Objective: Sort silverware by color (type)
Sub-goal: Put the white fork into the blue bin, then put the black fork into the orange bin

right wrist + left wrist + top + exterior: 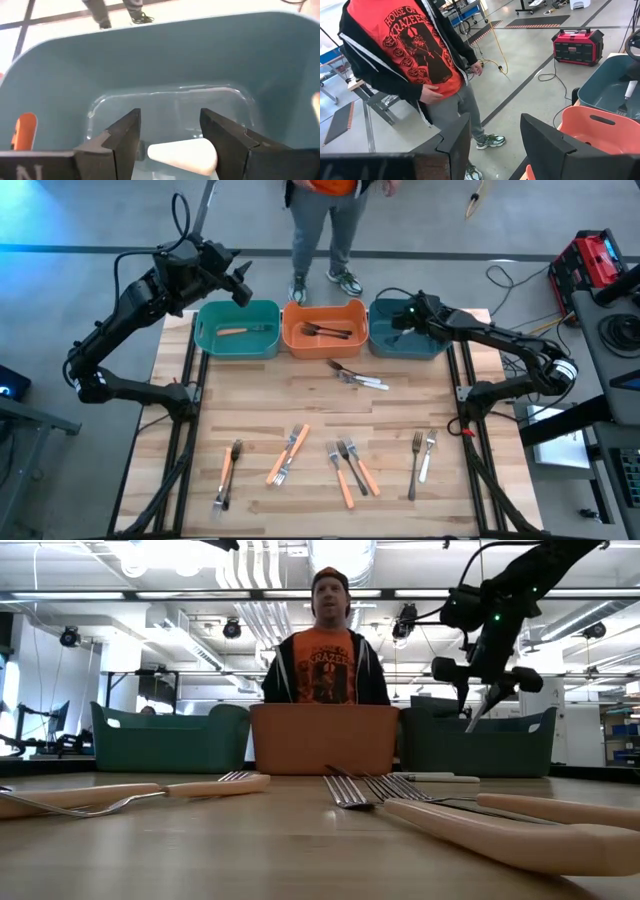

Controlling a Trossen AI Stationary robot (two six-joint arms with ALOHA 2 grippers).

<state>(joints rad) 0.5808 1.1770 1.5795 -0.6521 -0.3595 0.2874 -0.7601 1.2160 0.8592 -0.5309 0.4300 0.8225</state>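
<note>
Silverware [345, 465] lay scattered along the near half of the bench [320, 395], seen from above: orange-handled, dark-handled and white-handled forks in loose pairs, with two white-handled forks [358, 375] just in front of the orange bin [324, 330]. Three bins stood in a row at the far edge. The green bin [238, 330] held one orange-handled fork [232, 331], the orange bin held dark-handled forks [328, 331], and the blue bin [408, 330] sat at the right end. The right arm reached inward from the right edge, with the right gripper [404, 315] over the blue bin. The left arm was raised at the far left corner, the left gripper [240, 283] beyond the green bin and off the bench.

At table height, the right gripper [478, 700] pointed steeply down over the blue bin [478, 740], fingers apart, with a pale sliver between the fingertips. Orange-handled forks [500, 830] filled the foreground. A person [326, 655] in an orange shirt stood behind the orange bin [324, 738].

From the left wrist, the left gripper [492, 142] was partly open and empty, aimed at the floor beside the person [415, 60].

From the right wrist, the right gripper [170, 142] was about half open inside the blue bin [165, 65]. A white fork handle [182, 154] lay between the fingers [122, 140]; contact could not be determined.
</note>
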